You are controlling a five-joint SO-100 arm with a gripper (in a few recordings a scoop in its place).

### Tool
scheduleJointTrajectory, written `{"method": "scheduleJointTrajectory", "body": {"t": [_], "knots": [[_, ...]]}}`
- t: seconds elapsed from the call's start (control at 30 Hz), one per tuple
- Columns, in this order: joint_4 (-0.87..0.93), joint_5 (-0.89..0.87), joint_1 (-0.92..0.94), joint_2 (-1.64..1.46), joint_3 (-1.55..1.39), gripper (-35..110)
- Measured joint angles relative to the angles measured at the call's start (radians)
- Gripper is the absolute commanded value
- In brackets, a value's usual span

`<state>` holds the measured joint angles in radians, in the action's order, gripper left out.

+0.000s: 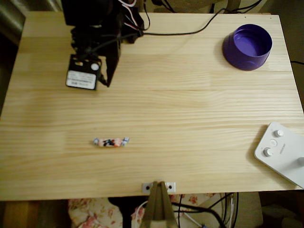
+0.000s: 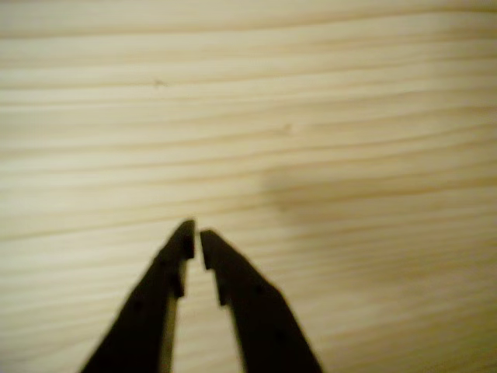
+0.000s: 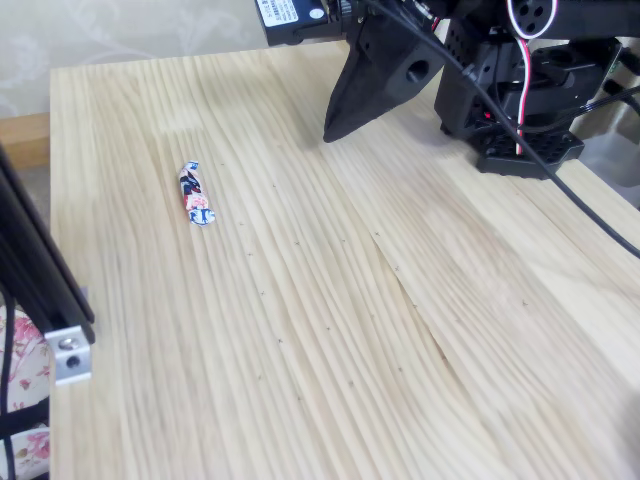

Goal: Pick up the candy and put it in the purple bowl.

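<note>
Overhead view: my pincer (image 1: 105, 80) hangs over the counter (image 1: 190, 104) near its far left corner, tips almost pressed together, holding nothing. The candy (image 1: 111, 142) lies flat near the front edge, well apart from it. The bowl (image 1: 248, 46) sits at the far right corner. I should spread the tips, reach forward, and straddle the candy's narrow middle.

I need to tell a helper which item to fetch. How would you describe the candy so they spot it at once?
Start at the pale wooden table in the overhead view and look at its near-left area, far from the purple bowl at the far right corner. The candy lies alone there: small, elongated, pinkish-orange wrapper with dark marks and twisted pale ends.
</note>
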<state>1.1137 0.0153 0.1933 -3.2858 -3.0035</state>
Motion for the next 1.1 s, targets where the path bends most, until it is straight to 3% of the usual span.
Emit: {"method": "scheduleJointTrajectory", "body": {"t": [1.1], "knots": [[0.000,0.015,-0.018,0.000,0.000,-1]]}}
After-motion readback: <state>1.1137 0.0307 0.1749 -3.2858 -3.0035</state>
